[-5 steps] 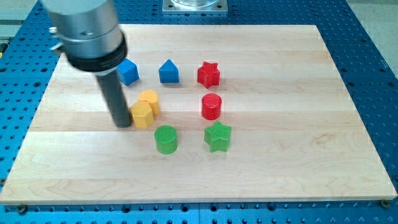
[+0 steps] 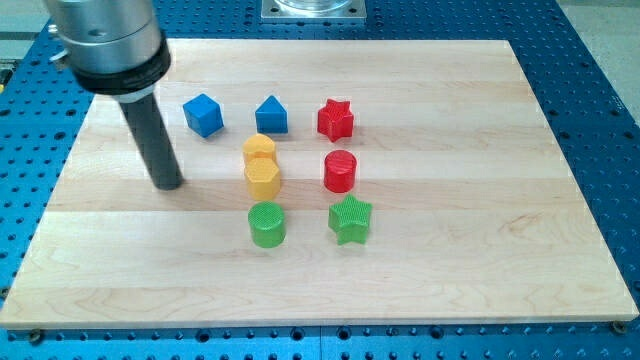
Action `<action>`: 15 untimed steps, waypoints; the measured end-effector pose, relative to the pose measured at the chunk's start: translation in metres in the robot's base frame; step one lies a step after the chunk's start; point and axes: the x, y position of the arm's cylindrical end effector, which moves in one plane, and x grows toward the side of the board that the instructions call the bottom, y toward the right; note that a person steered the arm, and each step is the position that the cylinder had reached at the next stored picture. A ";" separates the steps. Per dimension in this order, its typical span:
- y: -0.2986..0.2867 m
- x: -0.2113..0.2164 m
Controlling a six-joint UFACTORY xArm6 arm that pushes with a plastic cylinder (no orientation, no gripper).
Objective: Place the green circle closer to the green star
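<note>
The green circle is a short ribbed cylinder below the board's middle. The green star lies to its right, with a gap about one block wide between them. My tip rests on the wooden board at the view's left. It is well left of the green circle and a little higher up, touching no block. The dark rod runs up to the grey arm housing at the top left.
Two yellow blocks sit touching just above the green circle. A red cylinder stands above the green star. A blue cube, a blue house-shaped block and a red star form a row further up.
My tip has moved left and slightly up, away from the yellow blocks. The two yellow blocks now sit further right, stacked in line above the green circle. The green blocks have not moved.
</note>
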 end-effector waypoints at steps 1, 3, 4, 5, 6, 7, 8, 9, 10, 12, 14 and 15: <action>0.013 0.035; 0.129 0.046; 0.182 0.046; 0.184 0.048; 0.160 0.048; 0.120 0.052; 0.085 0.077; 0.081 0.101; 0.108 0.112; 0.199 0.094; 0.262 0.079; 0.265 0.084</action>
